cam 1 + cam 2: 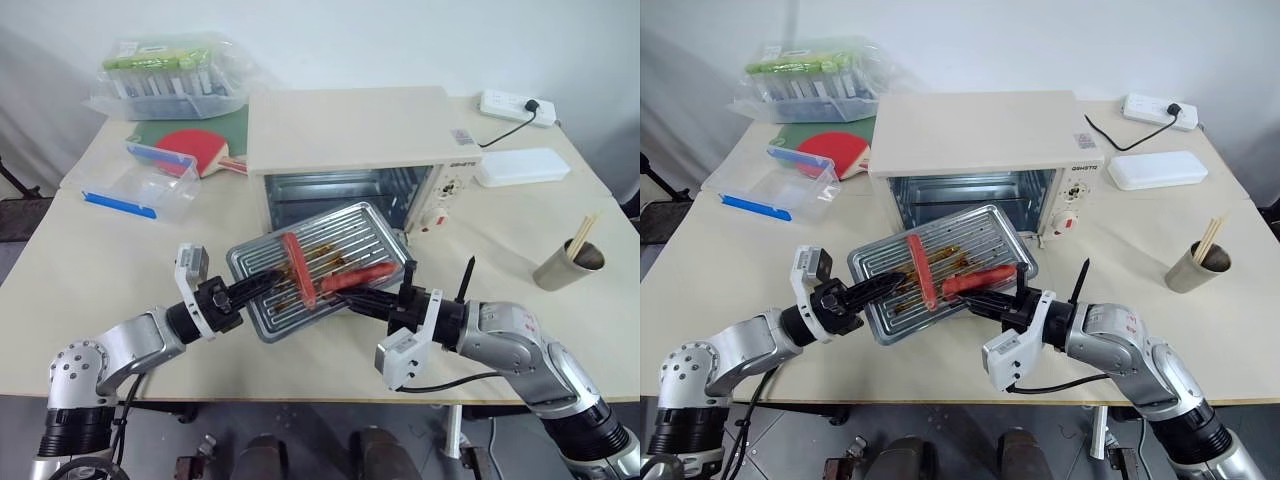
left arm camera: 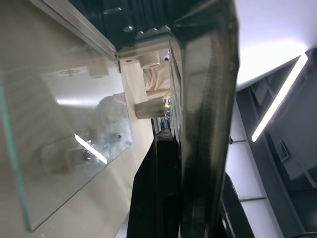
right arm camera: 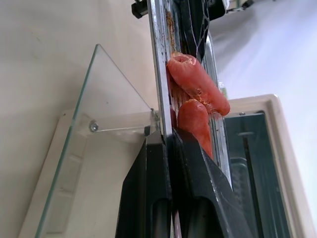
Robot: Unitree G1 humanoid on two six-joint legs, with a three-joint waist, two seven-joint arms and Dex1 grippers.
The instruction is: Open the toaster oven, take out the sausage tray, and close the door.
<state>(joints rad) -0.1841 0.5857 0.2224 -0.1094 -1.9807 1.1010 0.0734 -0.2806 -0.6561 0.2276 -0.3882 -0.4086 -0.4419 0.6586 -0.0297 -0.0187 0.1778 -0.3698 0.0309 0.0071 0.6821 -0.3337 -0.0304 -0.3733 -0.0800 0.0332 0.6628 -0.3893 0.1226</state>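
- Pale wooden table (image 1: 90, 260) against a white wall carries everything.
- Left gripper (image 1: 262, 284) has its jaws clamped together on the left rim of the tray (image 1: 345, 235); in the left wrist view the black fingers (image 2: 156, 188) pinch the metal edge.
- Right gripper (image 1: 362, 297) has its jaws closed on the near right rim of the tray; in the right wrist view one finger (image 3: 148, 193) lies under the rim and the other above it.
- Tray is held between the two grippers, off the table, just in front of the oven's mouth and above the open door (image 3: 109, 119), tilted so its left near corner sits lowest.
- Two sausages (image 1: 300, 270) lie on the ridged, grease-stained bottom: one runs far to near at the middle, the other lies crosswise to its right, close to the right gripper.
- Oven (image 1: 350, 130) stands at the middle far part of the table, its cavity open and its rack showing; the knobs are on its right side.
- Door is swung down flat, its glass seen below the tray in both wrist views.
- Clear box (image 1: 140, 180) with a blue edge sits to the left of the oven, with a red paddle (image 1: 195, 150) just behind it and a bagged pack (image 1: 175, 75) farther back.
- White case (image 1: 520, 167) and power strip (image 1: 515, 105) lie far right; a cup (image 1: 568, 265) holding sticks stands at the right.
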